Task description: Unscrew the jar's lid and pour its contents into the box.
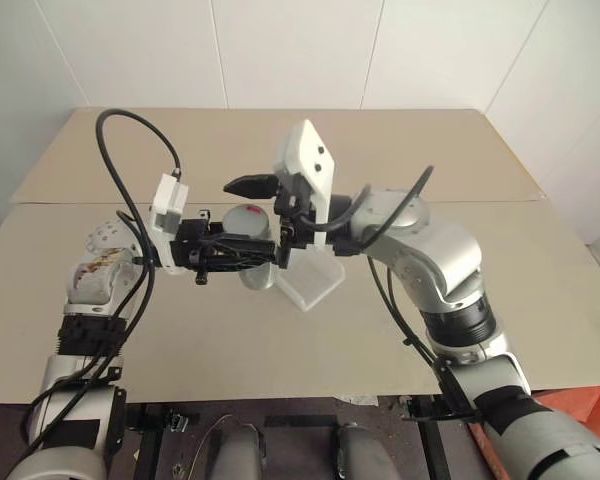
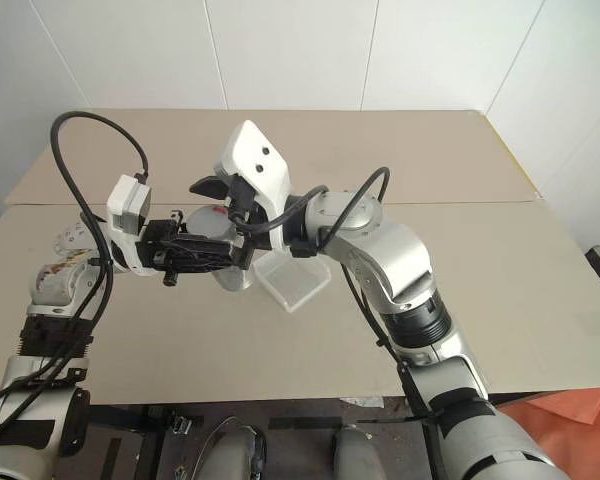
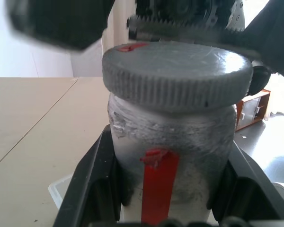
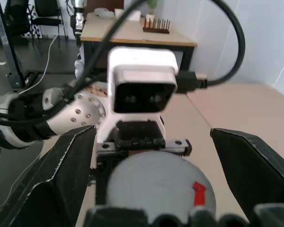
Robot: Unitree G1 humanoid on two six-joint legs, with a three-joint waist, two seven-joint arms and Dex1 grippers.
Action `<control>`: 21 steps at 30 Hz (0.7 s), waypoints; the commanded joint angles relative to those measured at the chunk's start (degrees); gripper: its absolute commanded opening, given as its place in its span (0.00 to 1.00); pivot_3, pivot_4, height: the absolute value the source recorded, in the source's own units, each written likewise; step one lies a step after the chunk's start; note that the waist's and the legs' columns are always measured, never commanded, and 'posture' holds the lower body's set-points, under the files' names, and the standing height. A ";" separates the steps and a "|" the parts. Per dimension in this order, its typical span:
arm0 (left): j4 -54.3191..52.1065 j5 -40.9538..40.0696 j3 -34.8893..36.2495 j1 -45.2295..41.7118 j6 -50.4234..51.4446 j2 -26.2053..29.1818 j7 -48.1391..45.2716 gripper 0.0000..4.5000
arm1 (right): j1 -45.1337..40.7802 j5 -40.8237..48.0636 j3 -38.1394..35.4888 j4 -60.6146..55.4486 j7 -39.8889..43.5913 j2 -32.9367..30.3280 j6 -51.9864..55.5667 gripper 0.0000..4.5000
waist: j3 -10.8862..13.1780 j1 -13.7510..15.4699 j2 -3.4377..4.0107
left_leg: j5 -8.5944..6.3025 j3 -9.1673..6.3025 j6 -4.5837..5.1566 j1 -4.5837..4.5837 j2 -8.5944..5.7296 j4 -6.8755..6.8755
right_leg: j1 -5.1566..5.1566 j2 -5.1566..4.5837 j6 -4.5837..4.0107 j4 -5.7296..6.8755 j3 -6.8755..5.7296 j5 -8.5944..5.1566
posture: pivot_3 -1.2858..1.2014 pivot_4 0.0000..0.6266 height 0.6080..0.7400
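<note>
Overhead, tan table point(image 1: 540, 300), white walls point(image 1: 300, 50)

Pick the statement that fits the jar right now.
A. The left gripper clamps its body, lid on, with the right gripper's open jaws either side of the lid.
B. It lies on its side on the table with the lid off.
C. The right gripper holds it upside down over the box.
A: the left gripper clamps the jar, its lid on, and the right gripper straddles that lid, jaws open.
</note>
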 commanded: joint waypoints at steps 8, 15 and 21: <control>-1.98 -1.11 1.66 0.22 -0.10 2.04 -0.84 0.43 | 0.76 -1.84 -3.21 0.14 1.46 -2.28 -3.76 0.99 | 0.00 0.00 0.00 | 0.00 0.00 0.00 0.00 0.00 0.00 | 0.00 0.00 0.00 0.00 0.00 0.00 | 0.52 0.24 1.00; -2.35 -1.49 1.80 0.22 0.35 2.96 -1.10 0.43 | 2.88 -0.15 -6.57 -0.39 2.46 -5.53 -4.32 0.99 | 0.00 0.02 0.00 | 0.00 0.00 0.00 0.00 0.00 0.00 | 0.00 0.00 0.00 0.00 0.00 0.00 | 0.52 0.24 1.00; -2.75 -1.60 1.92 0.44 0.74 3.43 -1.27 0.43 | 4.62 0.50 -8.00 -1.35 2.75 -8.10 -4.40 0.99 | 0.00 0.04 0.00 | 0.00 0.00 0.00 0.00 0.00 0.00 | 0.00 0.00 0.00 -0.01 0.00 0.00 | 0.52 0.24 1.00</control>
